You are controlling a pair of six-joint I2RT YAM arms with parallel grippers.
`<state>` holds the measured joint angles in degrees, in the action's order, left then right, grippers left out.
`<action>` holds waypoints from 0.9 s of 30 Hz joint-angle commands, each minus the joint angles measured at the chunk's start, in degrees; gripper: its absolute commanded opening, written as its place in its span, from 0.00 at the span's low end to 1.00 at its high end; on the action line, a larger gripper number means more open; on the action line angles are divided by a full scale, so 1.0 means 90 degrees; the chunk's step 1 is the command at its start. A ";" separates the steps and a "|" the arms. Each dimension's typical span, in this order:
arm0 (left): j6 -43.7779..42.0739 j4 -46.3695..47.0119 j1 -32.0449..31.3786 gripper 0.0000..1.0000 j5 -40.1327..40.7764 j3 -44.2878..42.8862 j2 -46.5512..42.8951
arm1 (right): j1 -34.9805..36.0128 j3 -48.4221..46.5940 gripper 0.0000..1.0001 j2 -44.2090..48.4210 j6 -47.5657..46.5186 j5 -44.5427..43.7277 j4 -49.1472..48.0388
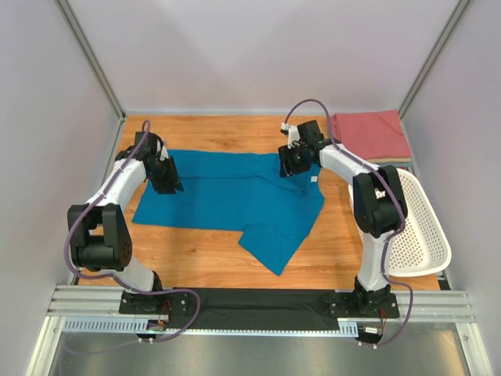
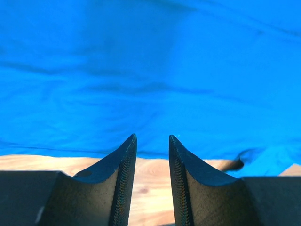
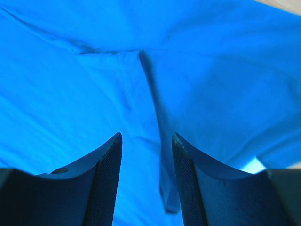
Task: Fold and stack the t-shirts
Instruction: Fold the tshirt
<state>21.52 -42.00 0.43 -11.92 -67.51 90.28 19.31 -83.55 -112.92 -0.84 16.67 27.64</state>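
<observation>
A teal-blue t-shirt [image 1: 227,196] lies spread flat across the wooden table [image 1: 196,262], with one corner trailing toward the front. My left gripper [image 1: 167,174] hovers at the shirt's left edge. In the left wrist view it [image 2: 153,137] is open, with bare wood showing in the gap and the cloth [image 2: 150,70] just beyond the tips. My right gripper [image 1: 296,160] is over the shirt's back right part. Its jaws [image 3: 146,135] stand open above the cloth [image 3: 70,94], and a raised fold [image 3: 164,188] runs between them, untouched by the pads. A salmon-red t-shirt [image 1: 372,135] lies folded at the back right.
A white perforated basket [image 1: 415,227] sits tilted at the right edge beside the right arm. White walls with metal posts close in the back and sides. A black strip [image 1: 258,307] runs along the near edge between the arm bases.
</observation>
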 commanded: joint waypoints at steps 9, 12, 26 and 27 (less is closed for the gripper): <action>-0.0067 0.0203 -0.0037 0.41 -0.0492 -0.0185 -0.0315 | 0.0013 -0.0561 0.50 -0.0569 -0.0746 0.0814 0.0708; -0.0057 0.0194 -0.0038 0.40 -0.0521 -0.0185 -0.0246 | 0.0022 -0.0414 0.50 -0.0432 -0.0717 0.0931 0.0640; -0.0038 0.0165 -0.0037 0.40 -0.0365 -0.0117 -0.0441 | 0.0481 0.0971 0.49 0.0798 -0.0396 0.0787 0.0172; -0.0037 0.0165 -0.0038 0.40 -0.0374 -0.0117 -0.0441 | 0.0501 0.1079 0.49 0.0886 -0.0375 0.0708 0.0055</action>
<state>21.54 -41.10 0.08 -15.05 -67.35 89.23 22.55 -76.12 -110.69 -5.43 24.95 32.36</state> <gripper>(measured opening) 0.402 0.493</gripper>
